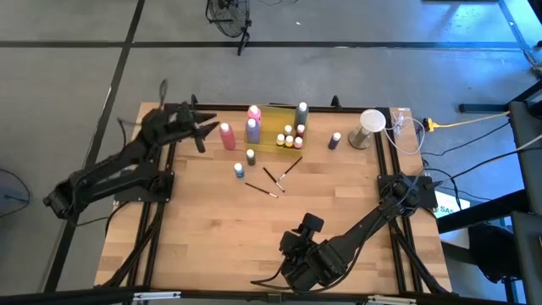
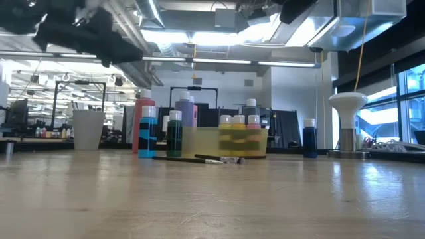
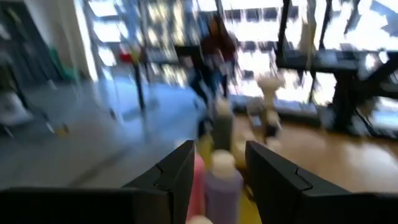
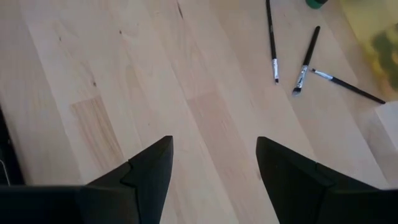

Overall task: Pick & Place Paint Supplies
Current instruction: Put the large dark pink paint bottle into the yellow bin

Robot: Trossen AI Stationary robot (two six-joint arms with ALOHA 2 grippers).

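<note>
Right wrist cam: right tool [image 4: 214, 168] hangs over bare light-wood tabletop [image 4: 124, 74], its two dark fingers [image 4: 146, 174] spread apart with nothing between them, only plank grain showing in the gap. Well ahead of the tool lie three thin dark brushes, flat on the wood. First brush [image 4: 272, 37] and second brush [image 4: 307, 59] converge toward their pale tips, tips close but not touching. Third brush [image 4: 348, 86] runs off at an angle, its pale tip just beside the second's. Past them: sliver of a green thing [image 4: 320, 3], blurry translucent yellow tray [image 4: 373, 31], and a pale block [image 4: 388, 127], all cut off by the frame.
</note>
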